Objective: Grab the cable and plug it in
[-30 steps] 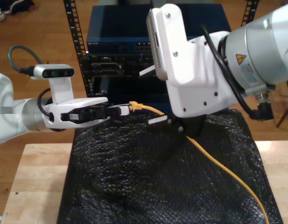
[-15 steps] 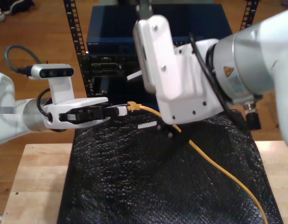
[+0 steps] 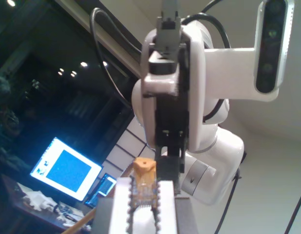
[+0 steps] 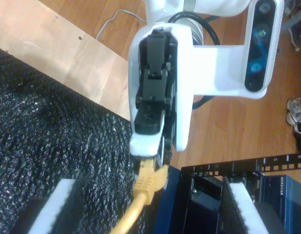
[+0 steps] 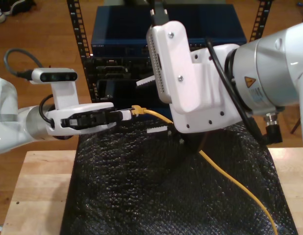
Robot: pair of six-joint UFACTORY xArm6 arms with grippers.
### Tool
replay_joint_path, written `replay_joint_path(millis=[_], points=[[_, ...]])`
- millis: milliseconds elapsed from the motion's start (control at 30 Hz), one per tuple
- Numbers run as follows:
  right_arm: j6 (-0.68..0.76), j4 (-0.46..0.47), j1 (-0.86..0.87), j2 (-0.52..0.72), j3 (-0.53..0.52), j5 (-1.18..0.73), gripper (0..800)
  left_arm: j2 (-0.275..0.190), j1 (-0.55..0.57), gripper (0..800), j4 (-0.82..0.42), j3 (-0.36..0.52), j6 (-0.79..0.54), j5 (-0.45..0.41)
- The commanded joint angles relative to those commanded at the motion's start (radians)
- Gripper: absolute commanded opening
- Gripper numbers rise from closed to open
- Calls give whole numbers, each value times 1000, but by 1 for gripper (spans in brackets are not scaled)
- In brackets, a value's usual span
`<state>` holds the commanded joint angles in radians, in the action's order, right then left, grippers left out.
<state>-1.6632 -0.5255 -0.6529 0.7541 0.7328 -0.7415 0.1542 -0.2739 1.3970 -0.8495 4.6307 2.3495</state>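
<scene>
First gripper: You see my first gripper reaching in from 9 o'clock of the exterior view, its jaws closed tight on the plug end of the cable.
Grip close-up: In the first wrist view the orange plug boot sits pinched between the white ribbed pads.
Second gripper: My second gripper hangs at about 1 o'clock of the exterior view, jaws spread wide and holding nothing; its pads stand well apart in the second wrist view.
Cable: From the plug near the exterior view's centre, the yellow line passes under the second arm and trails across the black mat towards 5 o'clock.
Gap: You can see the cable end lying between the open jaws, touching neither pad.
Rack: The blue equipment rack stands at 12 o'clock of the exterior view, just behind the plug.
Surface: The mat covers a wooden table.
</scene>
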Motion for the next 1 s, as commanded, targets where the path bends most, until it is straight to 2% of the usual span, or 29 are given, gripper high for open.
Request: replay_joint_path(millis=[467,567,733,1000], points=[[-2,0,-8,-6,-9,0,651,12,0,14,0,5,77,12],[-2,0,-8,-6,-11,3,620,12,0,16,-2,5,78,14],[2,-2,-6,-6,-15,34,513,14,0,24,0,5,78,18],[5,-3,-8,-6,-32,66,478,14,32,30,0,5,75,40]])
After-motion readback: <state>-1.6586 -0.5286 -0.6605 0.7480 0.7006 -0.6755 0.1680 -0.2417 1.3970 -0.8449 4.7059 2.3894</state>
